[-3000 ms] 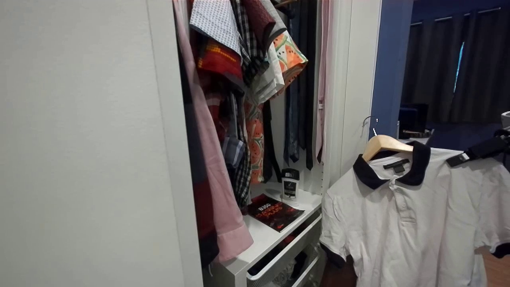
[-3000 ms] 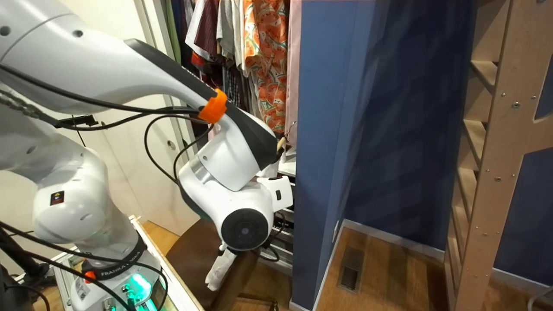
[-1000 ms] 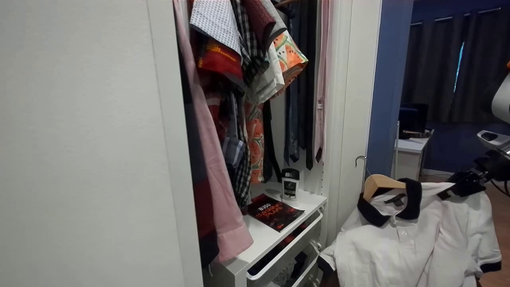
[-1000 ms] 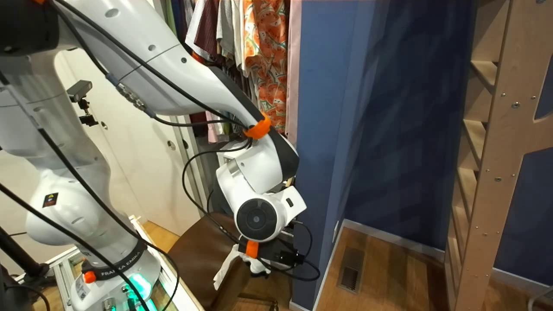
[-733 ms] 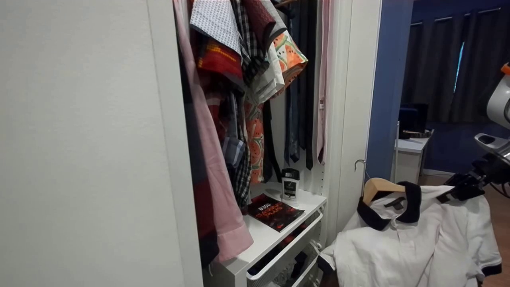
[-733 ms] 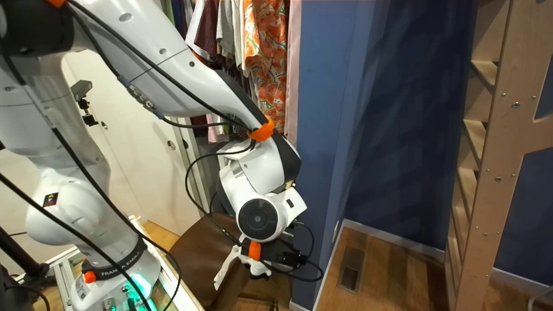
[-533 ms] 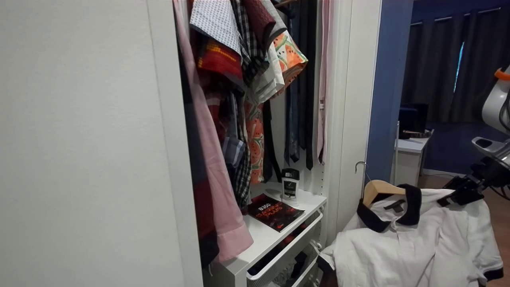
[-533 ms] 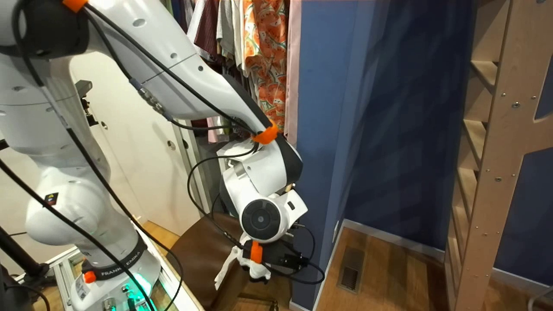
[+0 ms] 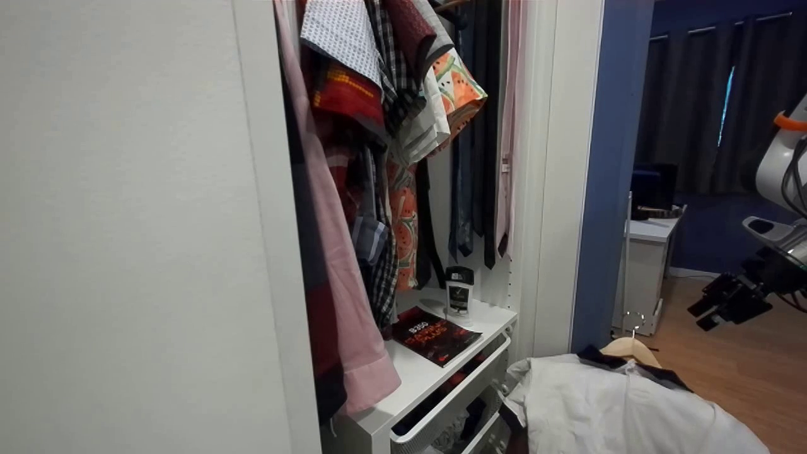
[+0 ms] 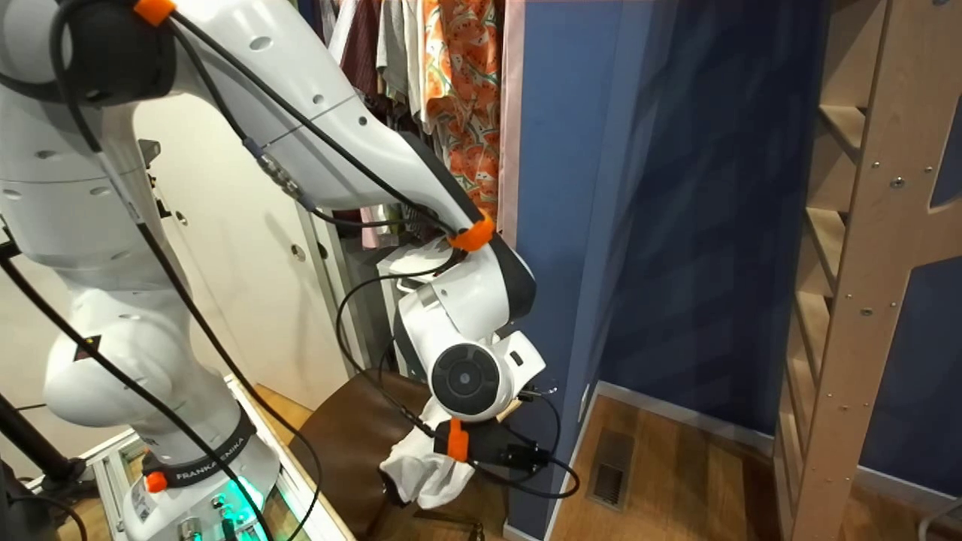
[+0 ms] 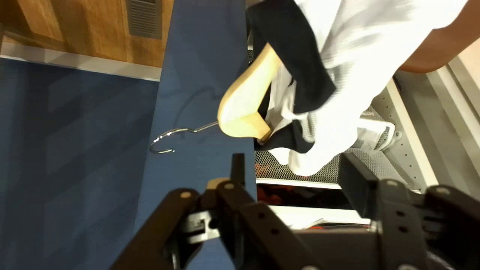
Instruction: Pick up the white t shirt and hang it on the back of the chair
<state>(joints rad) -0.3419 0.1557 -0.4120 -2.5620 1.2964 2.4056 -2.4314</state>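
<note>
Wrist view: the white polo shirt [image 11: 360, 78] is tilted, its black collar [image 11: 300, 56] around a light wooden hanger [image 11: 243, 101], the wire hook [image 11: 168, 132] pointing away before a blue wall [image 11: 191, 168]. The gripper [image 11: 294, 172] is released — fingers [image 11: 358, 185] spread, blurred, apart from the cloth. In an exterior view the shirt overlaps the brown leather-like chair [image 10: 346, 443]; the wrist [image 10: 466, 379] covers part of the cloth, so how it rests there cannot be told. The lower shirt runs out of frame in the exterior view where a black booklet [image 9: 435, 336] lies on a white shelf [image 9: 413, 373]. The cover reads "B350" in white — the red lettering beneath is harder to make out. Just beside stands a deodorant stick [image 9: 459, 293], label too small to read. A watermelon-print shirt [image 9: 463, 88] and a pink sleeve [image 9: 350, 315] hang nearby, cut off at the top. In an exterior view the black base band [image 10: 244, 436] of the arm [image 10: 338, 184] reads "FRANKA EMIKA".
</note>
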